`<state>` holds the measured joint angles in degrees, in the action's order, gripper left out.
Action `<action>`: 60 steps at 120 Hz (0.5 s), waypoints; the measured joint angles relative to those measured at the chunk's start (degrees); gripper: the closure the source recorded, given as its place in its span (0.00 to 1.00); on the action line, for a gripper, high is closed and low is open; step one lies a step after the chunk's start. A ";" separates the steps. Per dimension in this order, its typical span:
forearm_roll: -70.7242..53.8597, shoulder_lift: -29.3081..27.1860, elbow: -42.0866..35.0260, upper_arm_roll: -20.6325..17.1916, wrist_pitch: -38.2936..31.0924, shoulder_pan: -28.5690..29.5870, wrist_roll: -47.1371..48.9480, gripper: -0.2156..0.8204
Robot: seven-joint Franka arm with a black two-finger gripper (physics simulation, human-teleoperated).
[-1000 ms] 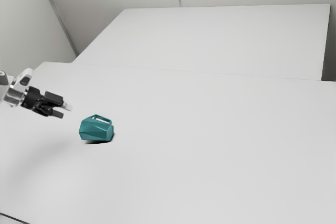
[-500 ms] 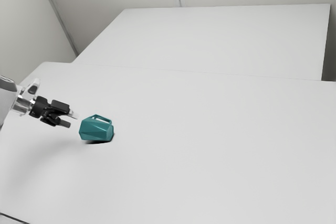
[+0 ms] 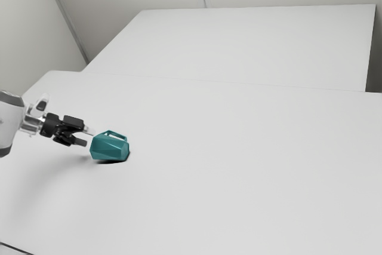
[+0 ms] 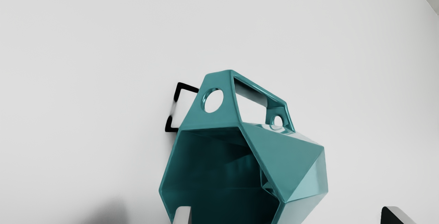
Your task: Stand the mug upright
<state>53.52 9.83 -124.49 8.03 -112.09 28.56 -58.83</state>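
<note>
Mug (image 3: 109, 146), teal, faceted, glossy, lies on its side, exterior view's left, mouth facing my black two-finger gripper (image 3: 88, 137), which is wide open, holding nothing, probably angled to straddle one rim (image 4: 261, 164).

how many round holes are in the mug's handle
2: a hole in the handle by the mouth, another hole at the handle's far end; any others may be hidden.
</note>
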 joint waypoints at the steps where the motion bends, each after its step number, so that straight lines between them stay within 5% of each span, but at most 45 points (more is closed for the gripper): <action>1: 0.15 0.06 -0.01 0.00 0.06 0.01 -0.11 0.21; 60: 4.52 2.06 -0.42 -0.57 2.34 -0.12 -5.03 0.21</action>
<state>58.04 11.89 -124.91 7.46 -109.75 28.43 -63.86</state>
